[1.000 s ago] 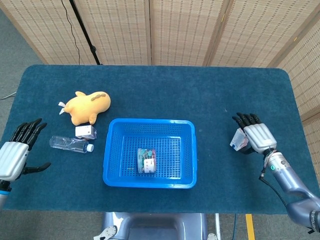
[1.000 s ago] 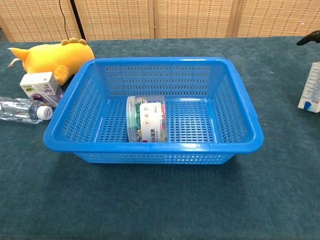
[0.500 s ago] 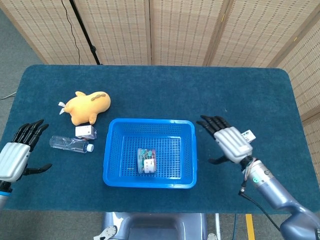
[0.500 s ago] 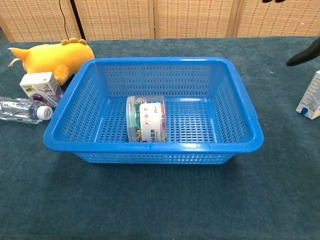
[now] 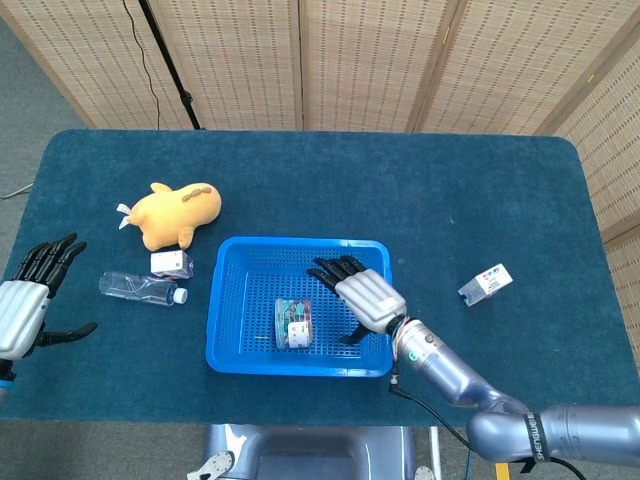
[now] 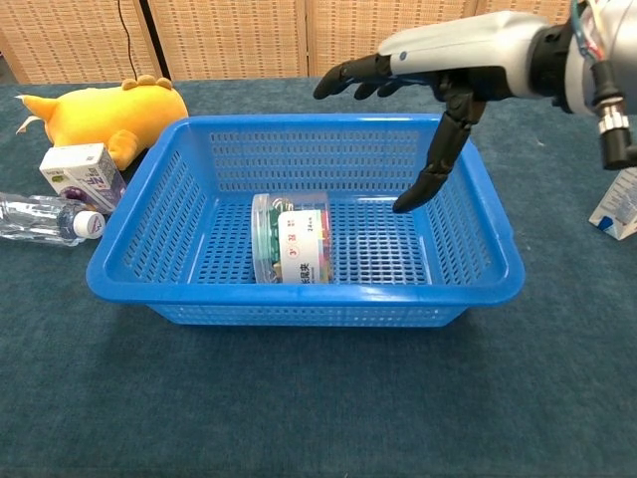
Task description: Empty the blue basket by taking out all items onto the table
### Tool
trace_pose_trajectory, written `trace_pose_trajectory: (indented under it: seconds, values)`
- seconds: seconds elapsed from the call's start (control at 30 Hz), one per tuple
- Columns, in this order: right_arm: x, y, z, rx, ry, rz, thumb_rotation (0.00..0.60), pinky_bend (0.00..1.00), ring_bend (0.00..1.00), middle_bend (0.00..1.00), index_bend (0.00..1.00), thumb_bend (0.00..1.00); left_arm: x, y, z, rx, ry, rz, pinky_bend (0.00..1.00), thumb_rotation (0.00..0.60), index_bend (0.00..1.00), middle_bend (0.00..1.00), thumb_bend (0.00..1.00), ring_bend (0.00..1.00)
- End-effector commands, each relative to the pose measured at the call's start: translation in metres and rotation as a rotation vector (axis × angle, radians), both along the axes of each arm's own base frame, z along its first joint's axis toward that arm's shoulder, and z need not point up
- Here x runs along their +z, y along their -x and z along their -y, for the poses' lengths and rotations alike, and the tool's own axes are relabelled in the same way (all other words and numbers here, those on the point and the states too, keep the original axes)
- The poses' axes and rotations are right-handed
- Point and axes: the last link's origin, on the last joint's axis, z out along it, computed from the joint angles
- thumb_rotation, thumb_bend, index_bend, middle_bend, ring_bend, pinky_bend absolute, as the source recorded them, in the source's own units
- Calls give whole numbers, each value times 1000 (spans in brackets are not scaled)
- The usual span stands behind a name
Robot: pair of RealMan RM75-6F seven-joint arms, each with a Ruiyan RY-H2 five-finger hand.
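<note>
basket: blue mesh one, sits mid-table, and everything below is placed relative to it
jar: clear little tub lying on its side on the basket floor, label up, looks like coloured clips inside; it's the only thing in the basket
right hand: hovers over the basket's right half, palm down, fingers spread with the thumb hanging down toward the mesh, holding nothing; just right of the jar, not touching it
left hand: way off to the basket's left near the table edge, fingers apart, also holding nothing
carton: small white box lying on the table right of the basket
plush: yellow toy, up-left of the basket
box: small white and purple box just left of the basket, touching the plush
bottle: clear, on its side, left of the basket, right by the box
</note>
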Motion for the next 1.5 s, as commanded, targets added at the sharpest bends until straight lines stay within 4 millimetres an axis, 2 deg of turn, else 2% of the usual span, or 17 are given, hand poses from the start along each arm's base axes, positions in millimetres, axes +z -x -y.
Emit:
trace_pose_trajectory:
  seconds: [0.03, 0.23, 0.37, 0.6, 0.97, 1.07, 1.1, 1.17, 1.23, 1.3, 1.4, 1.5]
  values:
    - [-14, -7, -3, -8, -19, 8, 600, 0, 0, 0, 0, 0, 1, 1, -1, 1, 3, 2, 0, 600, 0, 0, 60, 0]
    - [-45, -14, -4, -58, -68, 22, 600, 0, 0, 0, 0, 0, 2, 1, -1, -1, 2, 6, 0, 600, 0, 0, 59, 0]
    - [-58, -14, -4, -87, -75, 21, 600, 0, 0, 0, 0, 0, 4, 2, 0, 1, -4, 12, 0, 600, 0, 0, 60, 0]
    - [-70, -22, -5, -115, -94, 55, 600, 0, 0, 0, 0, 0, 5, 3, -1, 5, -10, 15, 0, 600, 0, 0, 59, 0]
    - [-99, -15, -2, -126, -110, 14, 600, 0, 0, 0, 1, 0, 8, 5, -2, 16, -14, 28, 0, 600, 0, 0, 60, 0]
    - [-102, -12, 1, -124, -97, 6, 600, 5, 0, 1, 57, 0, 8, 5, -3, 21, -15, 30, 0, 600, 0, 0, 59, 0]
    - [-103, -12, 2, -124, -94, 5, 600, 40, 10, 18, 101, 0, 8, 6, -3, 21, -15, 31, 0, 600, 0, 0, 59, 0]
    - [-104, -11, 4, -125, -77, 11, 600, 187, 95, 110, 215, 0, 8, 6, -3, 23, -13, 33, 0, 600, 0, 0, 59, 0]
    - [-106, -12, 5, -131, -54, 29, 600, 388, 258, 268, 351, 8, 8, 6, -4, 24, -10, 33, 0, 600, 0, 0, 59, 0]
    - [-106, -13, 5, -135, -38, 54, 600, 472, 350, 365, 440, 78, 8, 6, -4, 25, -8, 34, 0, 600, 0, 0, 60, 0]
    - [-106, -14, 4, -135, -22, 95, 600, 498, 404, 437, 505, 249, 7, 5, -4, 26, -8, 35, 0, 600, 0, 0, 59, 0]
    - [-102, -15, 4, -132, -21, 124, 600, 498, 415, 454, 515, 329, 7, 5, -4, 26, -5, 33, 0, 600, 0, 0, 59, 0]
